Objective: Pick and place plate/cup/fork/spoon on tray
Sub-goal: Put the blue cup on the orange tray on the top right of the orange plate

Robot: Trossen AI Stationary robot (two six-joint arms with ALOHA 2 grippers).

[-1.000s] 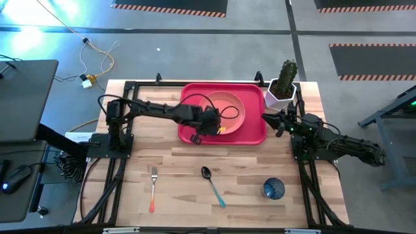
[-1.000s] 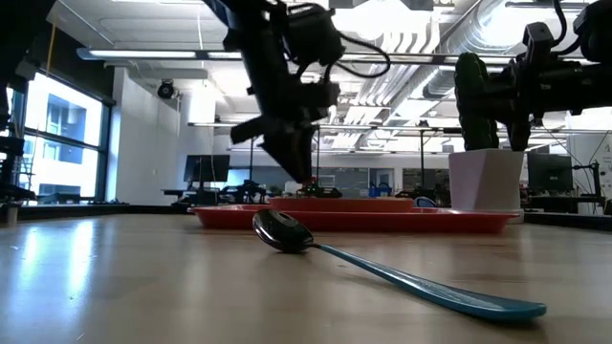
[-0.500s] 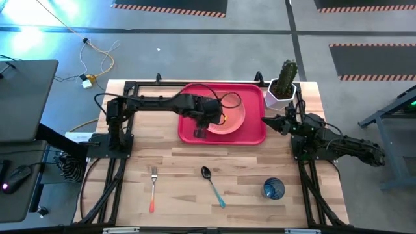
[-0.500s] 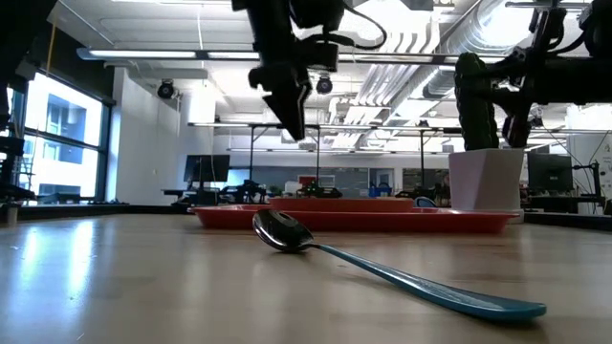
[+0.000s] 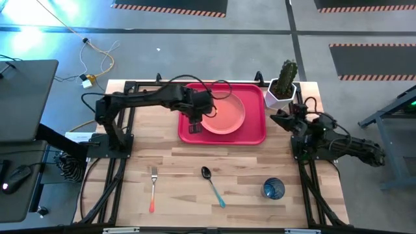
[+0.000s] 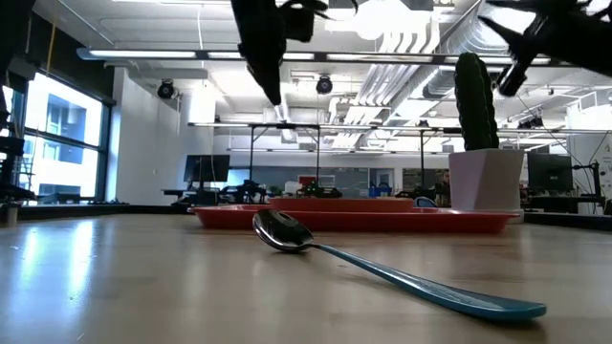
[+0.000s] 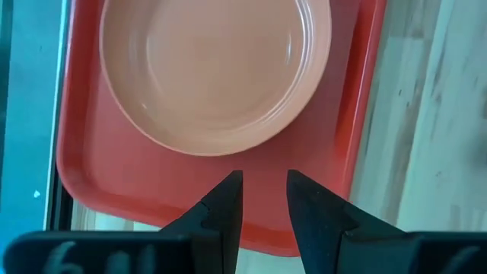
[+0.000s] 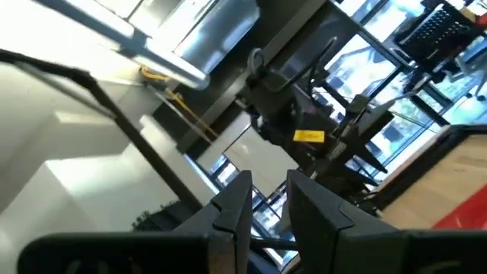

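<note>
The salmon-pink plate (image 5: pixel 225 112) lies flat in the red tray (image 5: pixel 255 133) at the table's far middle; both also show in the left wrist view, the plate (image 7: pixel 213 68) on the tray (image 7: pixel 144 183). My left gripper (image 5: pixel 195 123) hangs empty above the tray's left part, beside the plate, with a narrow gap between its fingers (image 7: pixel 264 183). My right gripper (image 5: pixel 276 117) waits raised at the tray's right side, its fingers a little apart (image 8: pixel 268 186). The fork (image 5: pixel 153 187), the spoon (image 5: pixel 212 184) and the blue cup (image 5: pixel 273 188) rest on the wood near the front edge.
A white pot with a green cactus (image 5: pixel 283 86) stands at the tray's far right corner, close to my right arm. The spoon (image 6: pixel 382 272) lies nearest the low camera, in front of the tray (image 6: pixel 382 220). Bare wood lies between the tray and the cutlery.
My left gripper has risen from the plate's near-left rim and gone toward the table's left edge, now clear above the tray. The plate has stayed in the tray. My right gripper has risen and tipped upward at the tray's right side.
</note>
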